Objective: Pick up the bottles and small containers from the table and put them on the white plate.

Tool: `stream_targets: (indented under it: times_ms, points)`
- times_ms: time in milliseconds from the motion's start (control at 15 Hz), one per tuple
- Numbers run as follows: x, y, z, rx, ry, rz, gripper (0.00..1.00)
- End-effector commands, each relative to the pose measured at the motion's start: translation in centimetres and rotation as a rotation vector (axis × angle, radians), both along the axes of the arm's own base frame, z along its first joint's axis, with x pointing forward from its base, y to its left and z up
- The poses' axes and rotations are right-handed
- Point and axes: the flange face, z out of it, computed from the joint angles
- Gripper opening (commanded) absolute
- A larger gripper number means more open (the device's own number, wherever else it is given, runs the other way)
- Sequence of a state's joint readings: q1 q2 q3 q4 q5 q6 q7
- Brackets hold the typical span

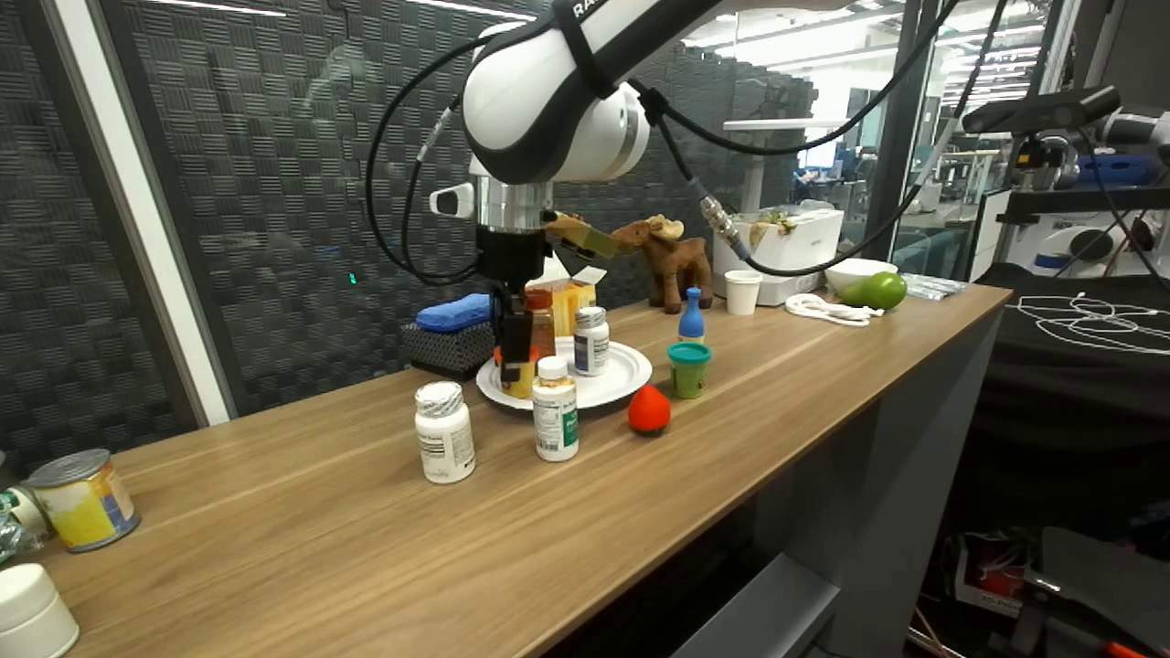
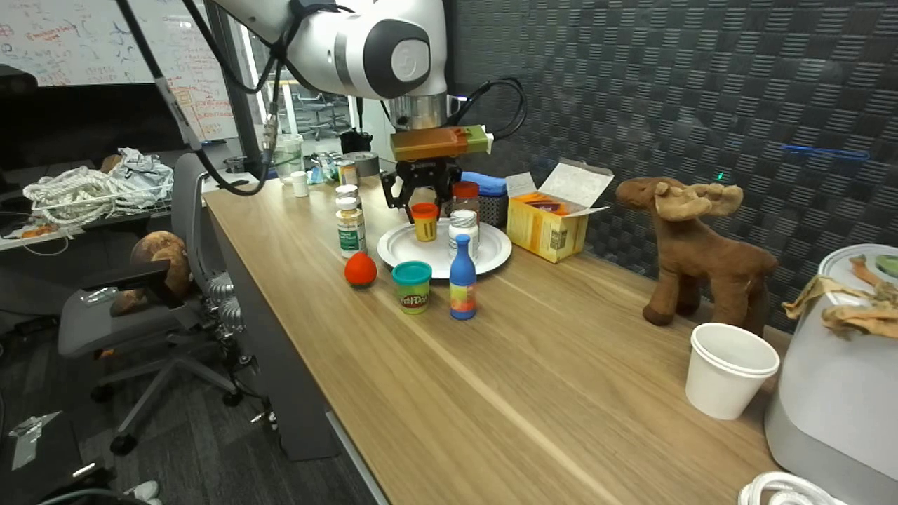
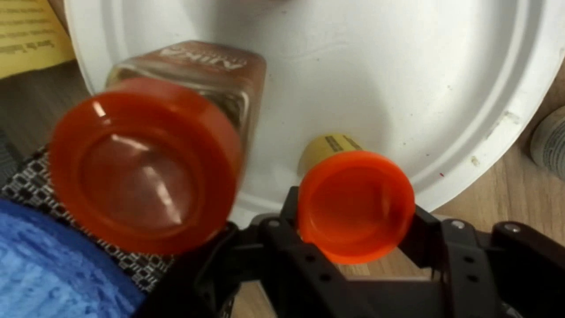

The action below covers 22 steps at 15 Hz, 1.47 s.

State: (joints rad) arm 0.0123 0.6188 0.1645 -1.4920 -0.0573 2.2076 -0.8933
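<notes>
The gripper (image 3: pixel 355 212) stands partway together, its jaws set against opposite sides of the lid of an orange-lidded yellow tub (image 2: pixel 425 223), which it appears to hold upright over the white plate (image 2: pixel 431 258); whether the base touches cannot be told. The tub should be light, its plastic smooth and stiff; a hold on the lid alone might pop it loose, so a grip reaching onto the body would be surer.

On the plate, to the tub's right in an exterior view, are a red-capped jar (image 2: pixel 465 191) and a white pill bottle (image 2: pixel 463 237). Left of the plate on the counter (image 2: pixel 533 365) stand a green-labelled pill bottle (image 2: pixel 351 231) and, just beyond, a second white bottle (image 2: pixel 347 191). Both should be rigid, slippery and easily toppled; each wants a grasp around the body below the cap.

Nearer sit a red-orange round container (image 2: pixel 360 270), best taken at its widest, a teal-lidded Play-Doh tub (image 2: pixel 412 287) and a blue bottle (image 2: pixel 462 280).
</notes>
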Motion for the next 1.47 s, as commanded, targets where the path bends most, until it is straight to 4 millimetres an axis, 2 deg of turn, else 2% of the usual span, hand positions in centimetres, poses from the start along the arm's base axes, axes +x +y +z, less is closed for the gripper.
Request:
stream_targets:
  times_ms: [0, 133, 200, 333, 467, 533, 867, 1133, 1200, 1400]
  points:
    - [1.1, 0.2, 0.2, 0.007, -0.024, 0.017, 0.23]
    - [1.2, 0.0, -0.1, -0.001, -0.018, 0.019, 0.23]
    - [1.2, -0.1, -0.2, -0.005, -0.014, 0.021, 0.73]
    - [1.1, -0.2, 0.1, -0.016, -0.021, 0.024, 0.81]
    - [0.9, 0.0, 1.0, -0.024, -0.024, 0.034, 0.96]
    - [0.8, 0.3, 1.9, -0.028, -0.034, 0.039, 1.0]
    - [-0.4, 1.9, 6.4, -0.046, -0.024, 0.013, 1.0]
    - [-1.8, 2.2, 11.8, -0.078, 0.009, -0.199, 1.0]
    - [-2.4, 1.6, 13.6, -0.071, 0.003, -0.256, 1.0]
    - [-3.9, -0.7, 17.2, -0.065, -0.017, -0.424, 1.0]
